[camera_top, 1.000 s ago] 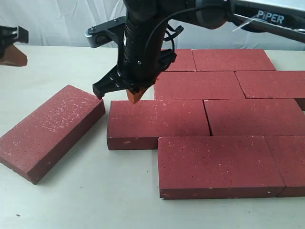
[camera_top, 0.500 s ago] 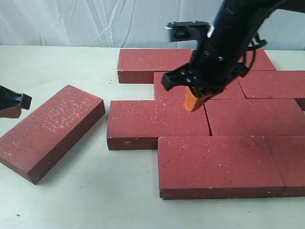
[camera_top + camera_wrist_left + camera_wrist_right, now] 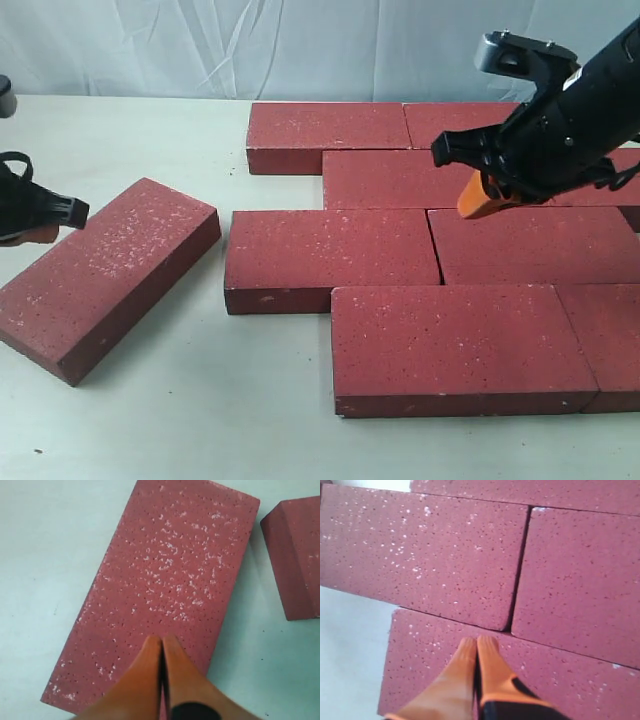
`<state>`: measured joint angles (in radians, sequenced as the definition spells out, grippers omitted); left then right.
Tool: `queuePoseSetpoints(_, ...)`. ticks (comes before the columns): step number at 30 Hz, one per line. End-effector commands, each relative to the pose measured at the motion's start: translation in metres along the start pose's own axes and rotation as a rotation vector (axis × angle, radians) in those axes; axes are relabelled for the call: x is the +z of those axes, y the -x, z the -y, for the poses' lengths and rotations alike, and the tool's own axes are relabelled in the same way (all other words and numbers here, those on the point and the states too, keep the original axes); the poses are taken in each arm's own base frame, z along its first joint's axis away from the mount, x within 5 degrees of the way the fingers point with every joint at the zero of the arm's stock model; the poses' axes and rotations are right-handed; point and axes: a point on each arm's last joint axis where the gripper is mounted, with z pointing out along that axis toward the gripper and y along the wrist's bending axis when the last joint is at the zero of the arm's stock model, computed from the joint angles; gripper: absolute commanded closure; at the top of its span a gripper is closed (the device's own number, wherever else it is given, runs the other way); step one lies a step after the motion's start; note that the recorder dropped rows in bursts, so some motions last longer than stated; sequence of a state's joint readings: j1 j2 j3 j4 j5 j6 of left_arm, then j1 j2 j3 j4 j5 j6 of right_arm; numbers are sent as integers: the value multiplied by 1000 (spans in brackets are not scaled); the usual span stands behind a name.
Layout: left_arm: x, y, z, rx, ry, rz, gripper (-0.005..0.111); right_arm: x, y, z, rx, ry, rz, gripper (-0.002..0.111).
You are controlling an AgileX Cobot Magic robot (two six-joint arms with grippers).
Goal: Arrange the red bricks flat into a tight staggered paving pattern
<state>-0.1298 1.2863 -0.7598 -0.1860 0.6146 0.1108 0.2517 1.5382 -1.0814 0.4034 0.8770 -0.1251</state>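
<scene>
Risk, we reckon: the loose dark-red speckled paving brick [image 3: 105,275] lies flat but skewed nr the left edge of the pale table [image 3: 150,130], apart from the laid red bricks [image 3: 330,255] twd the far-right corner, so an off-centre shove could spin it or ram a corner into the pattern & split joints. Left gripper [image 3: 161,642], fingers pressed together, empty, hangs over that brick's end; contact we can't tell. Right gripper [image 3: 477,642], likewise pressed together & empty, hovers above the laid rows, seemingly clear.
</scene>
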Motion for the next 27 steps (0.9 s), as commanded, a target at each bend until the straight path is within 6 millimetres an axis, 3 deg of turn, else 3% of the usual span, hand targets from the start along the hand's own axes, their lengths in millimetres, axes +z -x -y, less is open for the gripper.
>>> queuePoseSetpoints(1,25,-1,-2,-9,6,-58,107,3,0,-4,36,62,56,109)
queuePoseSetpoints(17,93,21,-8,-43,11,-179,107,2,4,-8,60,105,102,109)
queuePoseSetpoints(27,123,46,-18,129,91,-95,107,2,5,-8,67,112,105,109)
